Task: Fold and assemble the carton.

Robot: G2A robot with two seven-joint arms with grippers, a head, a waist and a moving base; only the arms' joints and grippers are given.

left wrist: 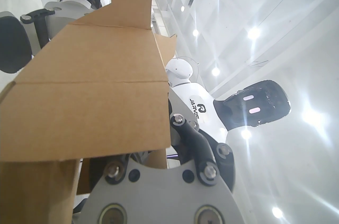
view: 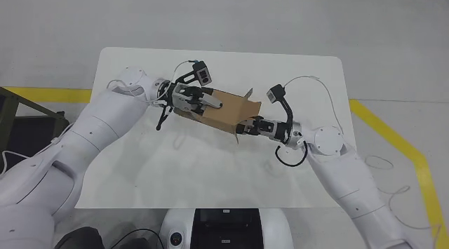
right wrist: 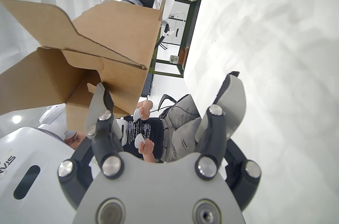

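So the carton [view: 224, 109] is brown cardboard, half opened up, and sits over the middle of a white table [view: 210, 172] with rounded corners, one arm at each end. The left gripper [view: 196, 99] is at the end farther from the robot's right arm and looks clamped on the cardboard there. In the left wrist view the panel [left wrist: 87, 92] runs right down into the gripper, so one finger is hidden behind it. The right gripper [right wrist: 166, 95] is at the open end with its fingers spread wide apart. One fingertip [right wrist: 102, 95] is up against the edge of a flap [right wrist: 116, 68] just inside the opening, and the other hangs free over the bare tabletop, touching nothing. The carton's inside is visible from that side, flaps folded at angles. The tabletop is plain matte white. The room has a pale grey floor [view: 280, 10] with a yellow line [view: 49, 95] marked on it running out past both sides of the table, plus a dark green frame [view: 14, 105] at the edge near the left arm. Overhead there's a white ceiling with rows of bright round lights [left wrist: 254, 33].
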